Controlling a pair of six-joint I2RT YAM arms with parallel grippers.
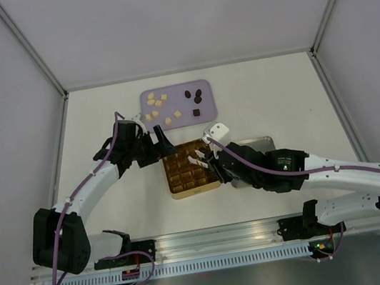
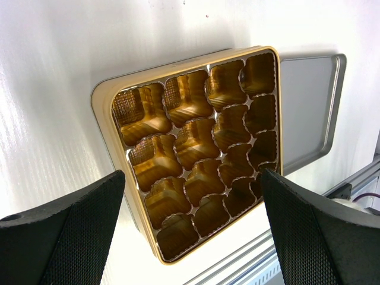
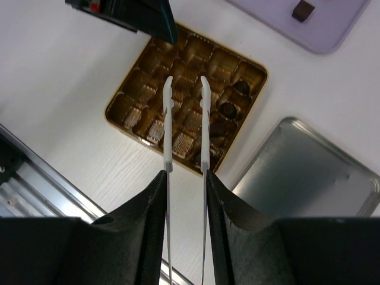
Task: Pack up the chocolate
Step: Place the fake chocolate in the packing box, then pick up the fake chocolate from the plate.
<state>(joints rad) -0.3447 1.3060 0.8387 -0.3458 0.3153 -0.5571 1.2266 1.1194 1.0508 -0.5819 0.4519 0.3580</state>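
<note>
Several cream chocolate cubes [image 1: 157,104] and four dark pieces [image 1: 196,97] lie on a lavender tray [image 1: 171,91]. The gold gridded tin [image 1: 170,182] sits mid-table. In the right wrist view four dark chocolates [image 3: 228,109] sit in the right column of the tin [image 3: 119,116]; the other cells look empty. My right gripper [image 3: 185,178] is shut on metal tweezers [image 3: 168,124]. Their white tips stand apart and empty above the tin's middle. My left gripper [image 2: 191,178] is open and empty, hovering at the far left corner of the tin [image 2: 107,113].
The tin's silver lid [image 3: 309,172] lies flat just right of the tin, partly under my right arm [image 1: 302,168]. The lavender tray's corner holds a dark square piece [image 3: 303,10]. An aluminium rail [image 1: 219,235] runs along the near table edge.
</note>
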